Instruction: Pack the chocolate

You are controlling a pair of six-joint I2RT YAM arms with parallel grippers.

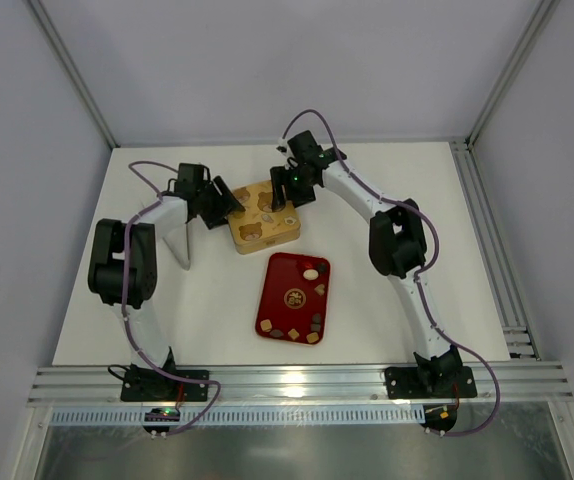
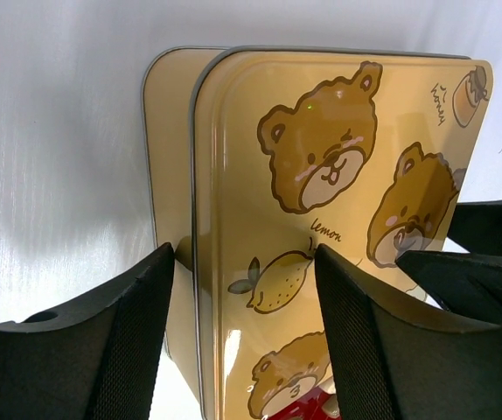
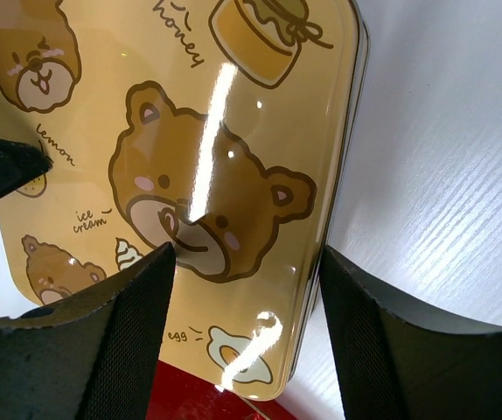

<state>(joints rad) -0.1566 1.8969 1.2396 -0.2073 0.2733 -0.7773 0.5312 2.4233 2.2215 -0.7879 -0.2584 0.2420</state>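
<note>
The chocolate (image 1: 310,273) is a flat red box printed with about nine small brown and cream pieces, too small for me to tell their shapes. It lies on the tabletop (image 1: 207,300), just on my side of the gold tin (image 1: 257,228). The bear-printed lid (image 2: 321,157) hides whatever the tin holds. My left hand (image 1: 229,203) and right hand (image 1: 292,193) each straddle a tin edge — fingers spread wide, clamped on nothing.
</note>
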